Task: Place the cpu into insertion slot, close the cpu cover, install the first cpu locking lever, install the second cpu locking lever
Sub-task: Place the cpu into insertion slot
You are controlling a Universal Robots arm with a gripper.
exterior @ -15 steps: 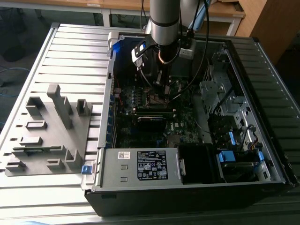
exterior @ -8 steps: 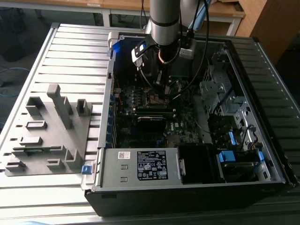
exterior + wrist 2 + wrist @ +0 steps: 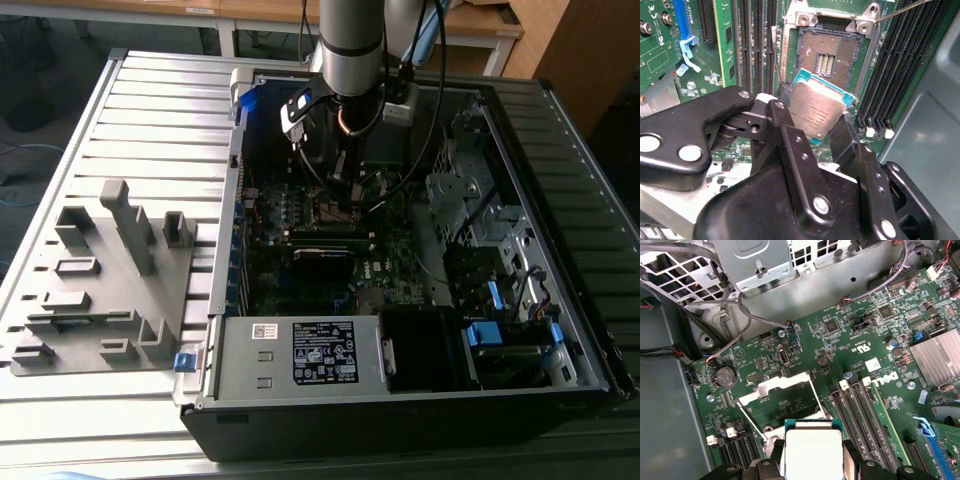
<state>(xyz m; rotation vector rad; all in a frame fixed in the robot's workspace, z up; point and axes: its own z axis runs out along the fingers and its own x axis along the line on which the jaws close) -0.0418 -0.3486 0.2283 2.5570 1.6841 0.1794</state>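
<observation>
The cpu is gripped by 2 opposite edges in the gripper, whose fingers are closed in onto it. It hangs just above the bare insertion slot and is not yet seated. In the first wrist view the cpu cover is swung up, with 2 thin locking levers standing clear. The chip looks skewed against the slot's silvery rim; it should be squared and levelled, then lowered without force onto the contacts.
</observation>
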